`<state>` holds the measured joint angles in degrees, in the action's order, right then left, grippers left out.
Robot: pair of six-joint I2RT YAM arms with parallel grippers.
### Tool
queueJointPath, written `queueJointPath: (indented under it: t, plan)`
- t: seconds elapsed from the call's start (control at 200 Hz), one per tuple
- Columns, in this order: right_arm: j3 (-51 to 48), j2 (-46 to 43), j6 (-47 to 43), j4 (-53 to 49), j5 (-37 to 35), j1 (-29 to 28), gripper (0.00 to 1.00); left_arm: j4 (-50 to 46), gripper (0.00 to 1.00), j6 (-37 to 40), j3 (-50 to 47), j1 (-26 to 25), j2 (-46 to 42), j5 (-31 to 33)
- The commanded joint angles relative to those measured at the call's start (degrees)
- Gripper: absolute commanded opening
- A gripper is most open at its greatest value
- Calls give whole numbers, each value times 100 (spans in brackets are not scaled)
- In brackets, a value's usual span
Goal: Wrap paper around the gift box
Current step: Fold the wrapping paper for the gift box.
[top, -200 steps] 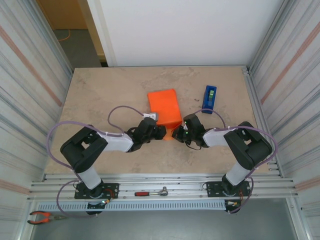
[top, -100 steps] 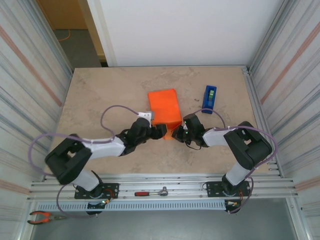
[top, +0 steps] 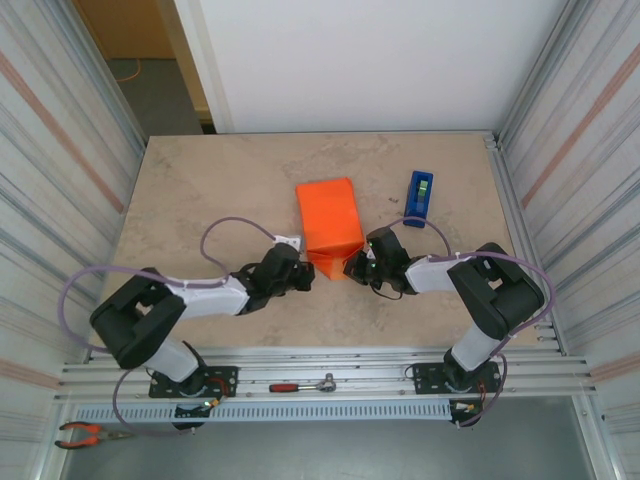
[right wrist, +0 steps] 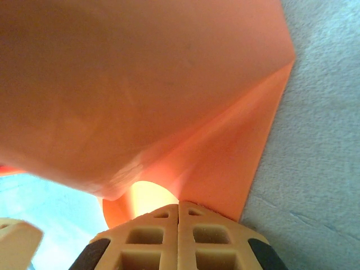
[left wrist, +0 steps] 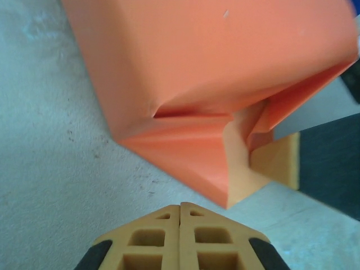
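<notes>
readable text: none | paper (top: 330, 215): plain orange, unmarked | tape dispenser (top: 419, 193): markings too small to read

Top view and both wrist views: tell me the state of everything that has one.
gift box: lying flat, paper over it.
paper: wrapped round the box, near-end flaps loose.
left gripper: shut, just short of the flap.
right gripper: shut, tips at the flap.
tape dispenser: lying flat, apart from the box.

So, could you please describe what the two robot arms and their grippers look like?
The left arm and right arm have black joint housings, white links and looping lilac cables. The left gripper and right gripper have mustard-yellow moulded fingers with rectangular cut-outs.
</notes>
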<state>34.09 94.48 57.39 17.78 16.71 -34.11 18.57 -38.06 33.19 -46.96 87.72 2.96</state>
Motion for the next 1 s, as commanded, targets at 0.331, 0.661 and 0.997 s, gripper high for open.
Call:
queueJointPath:
  t: [0.331,0.661,0.997]
  plan:
    - [-42,94,-87,-98,-1,-34,0,153,0,308,894,-25,1041,-331]
    - [-26,110,-70,-90,-12,-96,0,164,0,409,1261,-33,1606,-346]
    - [54,-251,8,-232,12,-111,0,-41,2,513,974,-17,1085,-309]
